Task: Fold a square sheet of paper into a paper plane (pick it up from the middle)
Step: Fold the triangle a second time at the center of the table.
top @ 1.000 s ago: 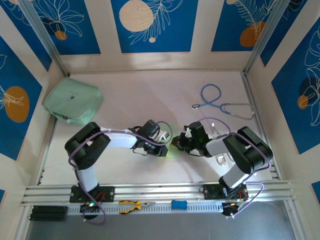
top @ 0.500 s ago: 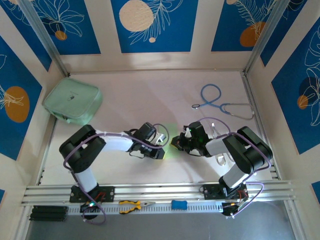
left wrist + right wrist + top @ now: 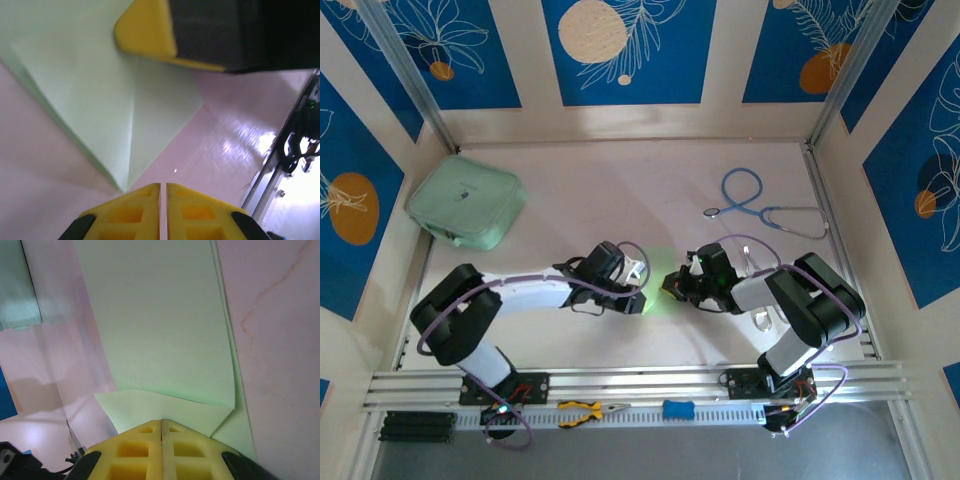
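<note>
the creased sheet of paper (image 3: 112, 107) is seen lying flat on the table (image 3: 620, 190), near its middle, between the two grippers. the left gripper (image 3: 160, 192) is held with its fingers slightly apart, just beside the sheet's pointed corner. the right gripper (image 3: 161, 427) is closed, its tip set on the sheet.

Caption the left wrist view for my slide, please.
Slightly open left pincer poised at the pointed corner of the creased light-green paper on the table.
</note>
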Available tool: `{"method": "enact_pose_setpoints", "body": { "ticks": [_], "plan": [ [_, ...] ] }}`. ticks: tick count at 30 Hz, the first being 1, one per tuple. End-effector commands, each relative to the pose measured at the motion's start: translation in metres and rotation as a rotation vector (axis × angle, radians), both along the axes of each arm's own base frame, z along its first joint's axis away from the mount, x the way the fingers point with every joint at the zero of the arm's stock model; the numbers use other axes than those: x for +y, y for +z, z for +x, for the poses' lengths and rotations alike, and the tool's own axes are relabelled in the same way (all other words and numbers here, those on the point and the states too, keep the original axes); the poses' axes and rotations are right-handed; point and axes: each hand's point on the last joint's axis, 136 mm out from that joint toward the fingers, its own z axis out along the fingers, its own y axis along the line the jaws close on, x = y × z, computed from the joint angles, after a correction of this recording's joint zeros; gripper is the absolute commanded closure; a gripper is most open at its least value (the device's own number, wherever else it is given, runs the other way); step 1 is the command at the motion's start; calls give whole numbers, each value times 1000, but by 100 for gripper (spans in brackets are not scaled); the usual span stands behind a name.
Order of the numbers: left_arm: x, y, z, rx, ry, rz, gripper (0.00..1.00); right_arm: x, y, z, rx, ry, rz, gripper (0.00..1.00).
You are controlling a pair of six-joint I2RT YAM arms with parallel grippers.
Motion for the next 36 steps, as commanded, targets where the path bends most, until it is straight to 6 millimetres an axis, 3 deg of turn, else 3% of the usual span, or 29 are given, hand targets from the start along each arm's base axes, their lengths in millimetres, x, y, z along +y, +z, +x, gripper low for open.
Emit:
{"method": "enact_pose_setpoints", "body": {
  "ticks": [1,10,16,26,31,36],
  "plan": [
    [-13,5,16,-13,18,-30,88,-19,-34,-20,111,-19,-121,100],
    [-18,-34,30,27,23,44,89,-18,-33,-21,111,-16,-119,100],
    [12,-66,12,102,56,177,95,-17,-27,-17,93,-10,-108,100],
    [20,-70,3,122,50,190,100,13,25,-10,-47,94,-52,100],
    [19,-68,3,115,47,184,100,24,6,-20,1,118,-53,100],
    [21,-66,4,103,52,186,100,7,-23,-25,91,54,-100,100]
  ]
}}
